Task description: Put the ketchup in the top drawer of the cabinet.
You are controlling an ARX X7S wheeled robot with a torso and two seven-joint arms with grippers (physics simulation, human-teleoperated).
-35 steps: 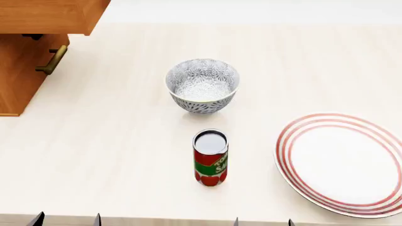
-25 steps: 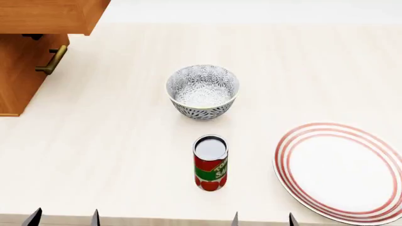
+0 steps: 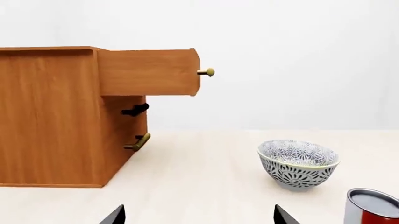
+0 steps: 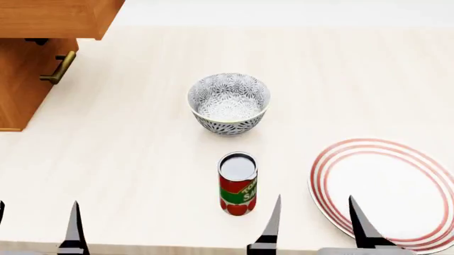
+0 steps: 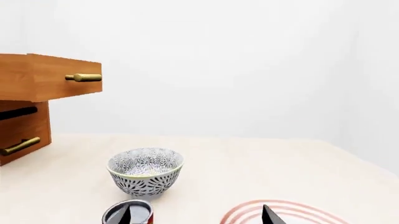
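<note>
- The reach for the ketchup (image 4: 237, 183) is judged to be the step in hand; the can stands upright on the worktop (image 4: 142, 159), near the bowl (image 4: 228, 102), ungrasped.
- The right hand (image 4: 314, 223) is held open and empty, just beside the can; the left hand (image 4: 35, 226) is likewise spread, holding nothing.
- Next, the can must be straddled and lifted toward the top drawer (image 3: 146, 72), already pulled out of the cabinet (image 3: 53, 116).
- A pale wood-grain worktop and plain white walls are seen; a striped plate (image 4: 386, 188) lies alongside.
</note>
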